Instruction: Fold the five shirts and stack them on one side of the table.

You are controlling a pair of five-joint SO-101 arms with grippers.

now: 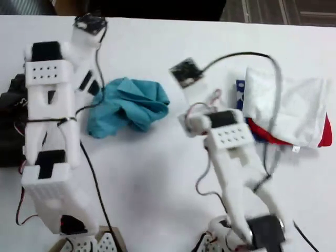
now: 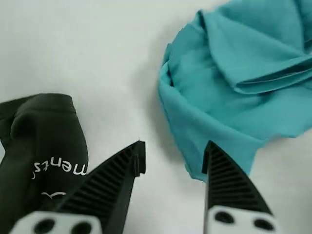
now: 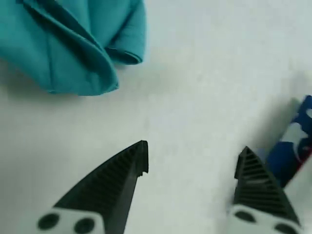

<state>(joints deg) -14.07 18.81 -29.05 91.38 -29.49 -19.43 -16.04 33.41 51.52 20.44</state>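
My left gripper (image 2: 175,146) is wide open and holds nothing. Its two black ribbed fingers hang above the white table (image 1: 157,184). One finger is at the lower hem of the teal shirt (image 2: 243,73); I cannot tell if it touches the cloth. The teal shirt lies crumpled, not folded. On the other side of this gripper from the teal shirt is the black shirt (image 2: 39,141), bunched, with white print on it.

My right gripper (image 3: 195,146) is also wide open and has hold of nothing, with bare table between its fingers. The teal shirt is apart from it, beyond the fingertips. Just beside one finger, on the side away from the teal shirt, I see the edge of the blue shirt (image 3: 292,146).

From the high view, the teal shirt is between the two arms. The black shirt is behind the left arm (image 1: 50,121), at the table edge. Beyond the right arm (image 1: 231,152), well apart from the teal shirt, is a pile. The white shirt (image 1: 286,110) lies folded on top, the red shirt (image 1: 265,134) shows under it, and the blue shirt is at the side facing the teal shirt.
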